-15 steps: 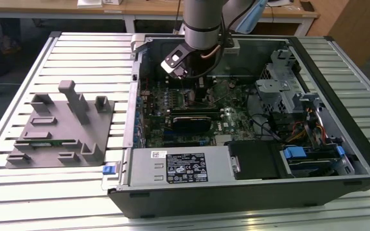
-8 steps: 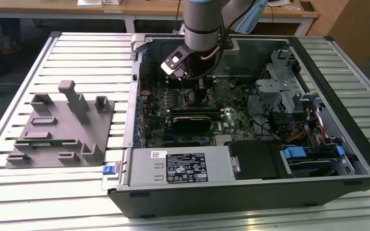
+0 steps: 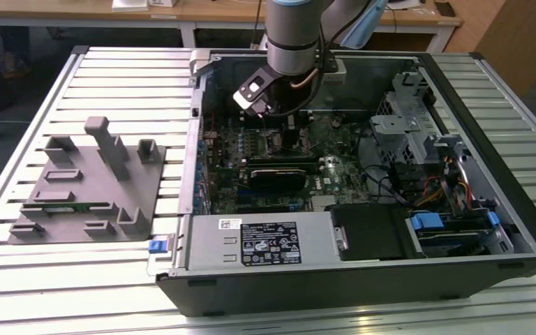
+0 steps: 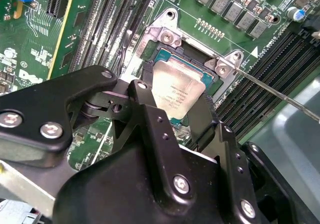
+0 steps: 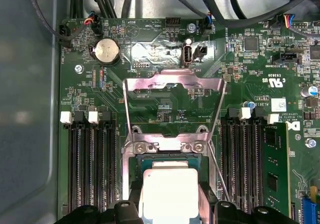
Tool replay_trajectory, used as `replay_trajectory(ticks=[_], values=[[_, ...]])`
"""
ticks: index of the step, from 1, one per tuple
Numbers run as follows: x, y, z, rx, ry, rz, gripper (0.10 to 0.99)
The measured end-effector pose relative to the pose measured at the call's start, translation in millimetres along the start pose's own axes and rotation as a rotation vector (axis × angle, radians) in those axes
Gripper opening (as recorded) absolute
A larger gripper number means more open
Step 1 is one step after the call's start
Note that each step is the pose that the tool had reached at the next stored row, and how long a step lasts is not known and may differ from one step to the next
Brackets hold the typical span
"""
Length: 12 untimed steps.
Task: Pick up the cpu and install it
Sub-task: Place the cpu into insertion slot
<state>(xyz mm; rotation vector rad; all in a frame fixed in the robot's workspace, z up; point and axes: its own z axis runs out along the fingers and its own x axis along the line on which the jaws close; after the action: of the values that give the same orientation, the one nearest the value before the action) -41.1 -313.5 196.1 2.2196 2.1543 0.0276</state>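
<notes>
The cpu point(image 4: 177, 90), a small flat square chip with a pale silver top, hangs just over the open socket point(image 4: 212, 64) on the green motherboard. In the first wrist view the cpu point(image 5: 170, 191) sits between the black fingers point(image 5: 129, 210) at the socket's metal frame point(image 5: 167, 146). My gripper point(image 4: 176, 115) is shut on the cpu, one finger on each side. The socket's load plate point(image 5: 172, 81) is flipped up and back, and its thin lever point(image 5: 218, 171) stands free beside it. In the exterior view my gripper point(image 3: 287, 129) reaches down into the open computer case.
Memory slots point(image 5: 92, 164) flank the socket, with a green memory stick point(image 5: 275, 169) in one. A black ridged block point(image 3: 273, 174), the power supply point(image 3: 268, 241) and the drive cage point(image 3: 412, 118) fill the case. A grey plastic tray point(image 3: 91, 188) lies on the exterior view's left.
</notes>
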Motion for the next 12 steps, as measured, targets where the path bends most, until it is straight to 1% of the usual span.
replay_trajectory(ticks=[4, 5, 10, 12], values=[[0.0, 0.0, 0.3, 0.0, 0.0002, 0.0, 0.537], [0.0, 0.0, 0.5, 0.0, 0.0003, 0.0, 0.6], [0.0, -0.1, 1.0, 0.0, 0.0002, 0.0, 0.6], [0.0, 0.0, -0.1, 0.0, 0.0004, 0.0, 0.6]])
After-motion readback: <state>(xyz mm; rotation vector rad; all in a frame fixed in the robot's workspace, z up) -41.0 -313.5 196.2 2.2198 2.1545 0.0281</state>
